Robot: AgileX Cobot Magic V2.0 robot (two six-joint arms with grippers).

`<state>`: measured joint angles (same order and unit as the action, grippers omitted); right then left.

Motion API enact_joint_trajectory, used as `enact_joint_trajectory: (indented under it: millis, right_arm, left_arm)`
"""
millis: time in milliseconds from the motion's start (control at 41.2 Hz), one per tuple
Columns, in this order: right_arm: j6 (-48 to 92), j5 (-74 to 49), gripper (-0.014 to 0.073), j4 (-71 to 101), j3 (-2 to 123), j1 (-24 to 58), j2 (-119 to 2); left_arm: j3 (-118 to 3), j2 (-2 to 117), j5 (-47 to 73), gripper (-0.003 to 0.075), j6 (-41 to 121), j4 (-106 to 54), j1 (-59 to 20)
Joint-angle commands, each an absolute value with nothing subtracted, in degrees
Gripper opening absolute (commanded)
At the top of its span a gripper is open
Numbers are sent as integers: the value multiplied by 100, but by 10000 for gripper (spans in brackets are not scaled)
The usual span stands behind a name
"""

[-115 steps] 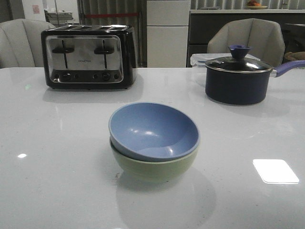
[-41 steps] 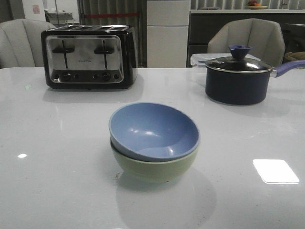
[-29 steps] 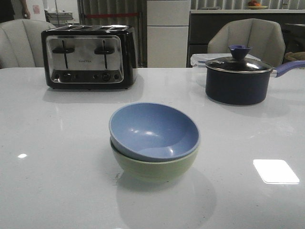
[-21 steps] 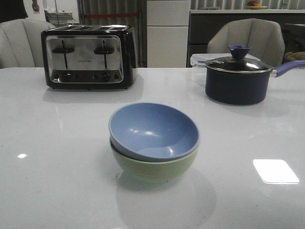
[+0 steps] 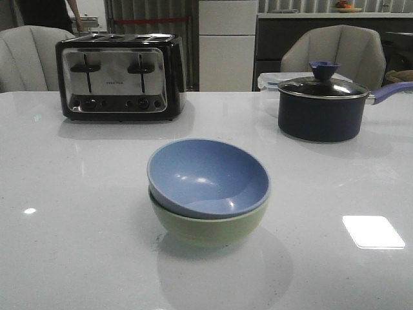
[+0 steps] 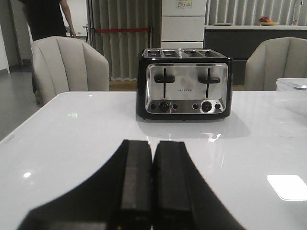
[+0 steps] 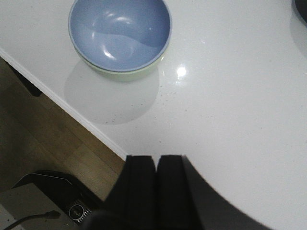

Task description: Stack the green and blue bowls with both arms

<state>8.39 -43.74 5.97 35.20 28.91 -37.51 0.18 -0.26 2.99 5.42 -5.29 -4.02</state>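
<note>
The dusty blue bowl [image 5: 208, 175] sits nested inside the pale sage green bowl [image 5: 210, 227] at the middle of the white table, a little tilted. Both show in the right wrist view, the blue bowl [image 7: 120, 33] over the green bowl's rim [image 7: 125, 74]. Neither arm shows in the front view. My left gripper [image 6: 152, 146] is shut and empty, high over the table and facing the toaster. My right gripper [image 7: 156, 159] is shut and empty, above the table's near edge, well apart from the bowls.
A black and chrome toaster [image 5: 120, 77] stands at the back left. A dark lidded saucepan [image 5: 321, 106] with a purple handle stands at the back right. Chairs stand behind the table. The table's front edge [image 7: 67, 108] and the floor show in the right wrist view.
The bowls and table have not moved. A person in the far background at the upper left has shifted to the right.
</note>
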Motion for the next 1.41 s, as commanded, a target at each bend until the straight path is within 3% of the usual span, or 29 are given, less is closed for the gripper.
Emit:
enact_joint_trajectory:
  millis: [0, 1382]
  right_arm:
    - [847, -4013, 28, 585, 3674, 2880, -3735]
    - [847, -3960, 28, 622, 3561, 2645, -3391]
  left_arm:
    - [45, -157, -216, 93, 324, -348, -391]
    - [45, -146, -241, 93, 324, -347, -572]
